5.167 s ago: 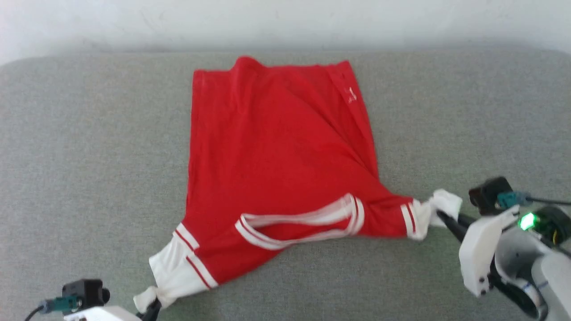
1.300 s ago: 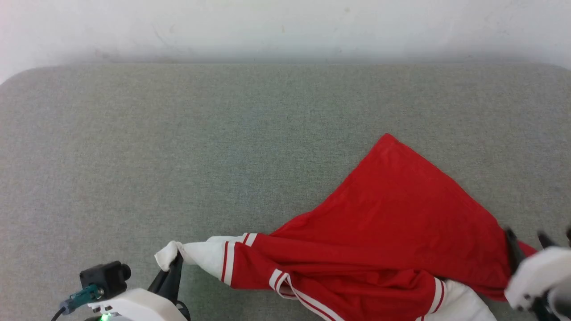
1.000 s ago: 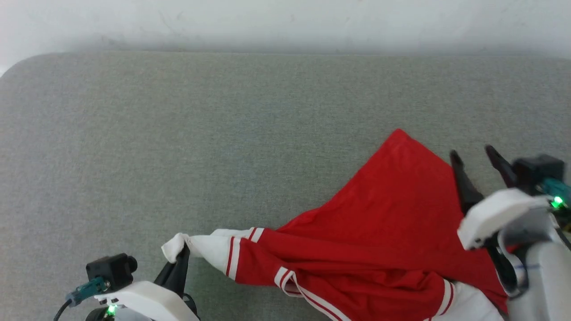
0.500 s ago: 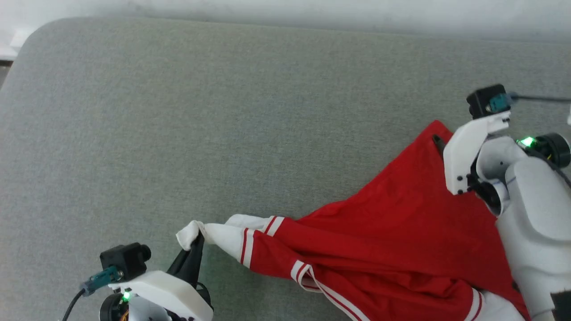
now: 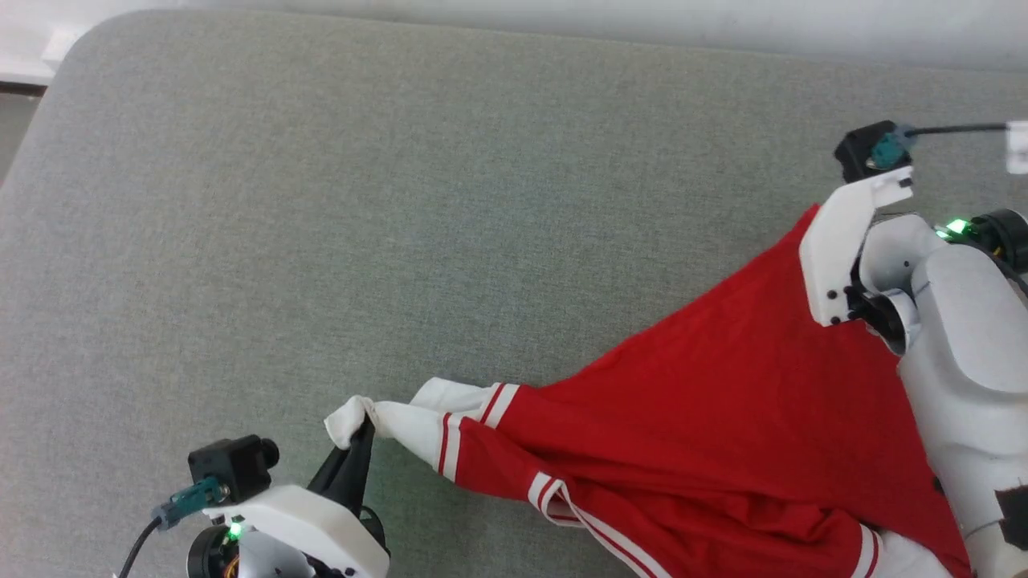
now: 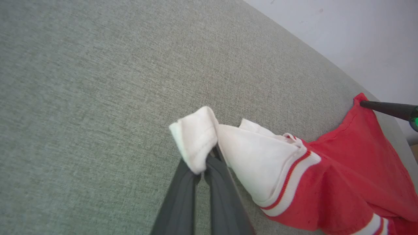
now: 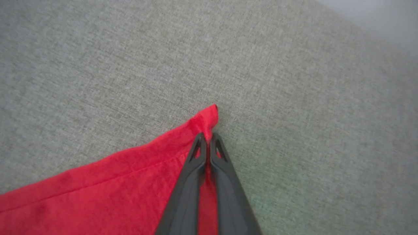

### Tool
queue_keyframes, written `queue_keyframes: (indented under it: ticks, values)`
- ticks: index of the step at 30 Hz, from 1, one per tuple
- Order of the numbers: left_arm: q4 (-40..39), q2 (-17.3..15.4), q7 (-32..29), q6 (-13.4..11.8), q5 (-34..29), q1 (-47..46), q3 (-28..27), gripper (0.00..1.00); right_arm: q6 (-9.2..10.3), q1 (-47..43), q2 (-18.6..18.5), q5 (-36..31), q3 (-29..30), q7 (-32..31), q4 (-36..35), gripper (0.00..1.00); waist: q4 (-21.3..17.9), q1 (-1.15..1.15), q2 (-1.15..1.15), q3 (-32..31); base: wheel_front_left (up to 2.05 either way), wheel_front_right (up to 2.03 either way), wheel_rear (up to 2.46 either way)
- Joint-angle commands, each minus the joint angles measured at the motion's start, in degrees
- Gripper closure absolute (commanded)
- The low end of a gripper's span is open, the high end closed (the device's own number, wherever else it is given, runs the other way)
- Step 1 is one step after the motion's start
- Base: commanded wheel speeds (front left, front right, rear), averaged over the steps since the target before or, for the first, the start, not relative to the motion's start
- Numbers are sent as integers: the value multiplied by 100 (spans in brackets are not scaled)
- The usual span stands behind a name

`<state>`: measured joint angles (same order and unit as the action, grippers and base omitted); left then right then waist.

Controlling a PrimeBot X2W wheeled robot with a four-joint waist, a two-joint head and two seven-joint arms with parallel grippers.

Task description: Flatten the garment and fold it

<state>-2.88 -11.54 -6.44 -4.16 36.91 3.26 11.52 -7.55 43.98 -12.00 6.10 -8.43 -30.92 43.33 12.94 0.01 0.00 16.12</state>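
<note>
Head view: garment lies bunched at lower right, not yet flattened or folded; sleeve is pinched by left gripper, red corner by right gripper.

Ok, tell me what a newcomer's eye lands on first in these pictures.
The bright red garment stands out against the grey-green padded surface, stretched into a triangle across the lower right of the head view. Next come the left gripper at lower left, jaws shut on the tip of a white sleeve, and the right gripper at the far right, jaws pinched on a red corner.
</note>
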Motion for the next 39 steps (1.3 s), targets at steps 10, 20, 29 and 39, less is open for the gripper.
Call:
queue_keyframes:
  ticks: [10, 20, 29, 39]
  values:
    - [-174, -171, 201, -123, -32, 181, -151, 100, 6, -1527, 304, 213, 775, 2376, -1293, 100, -365, -1, 0, -603, 0, 0, 0]
    - [-819, -258, 725, -43, -68, -133, -449, 100, 6, -3406, 682, 384, 1355, 2551, -3708, 100, -792, -1, 0, -987, 0, 0, 0]
    - [-1091, -287, 595, 134, 194, -1690, -592, 100, 6, -3433, 376, 228, 1455, 1502, -5333, 100, -1003, -1, 0, -839, 0, 0, 0]
    - [-284, -432, 295, 321, 342, -4374, -689, 100, 6, -1391, -653, 313, 799, 438, -5302, 100, -1196, -1, 0, 29, 0, 0, 0]
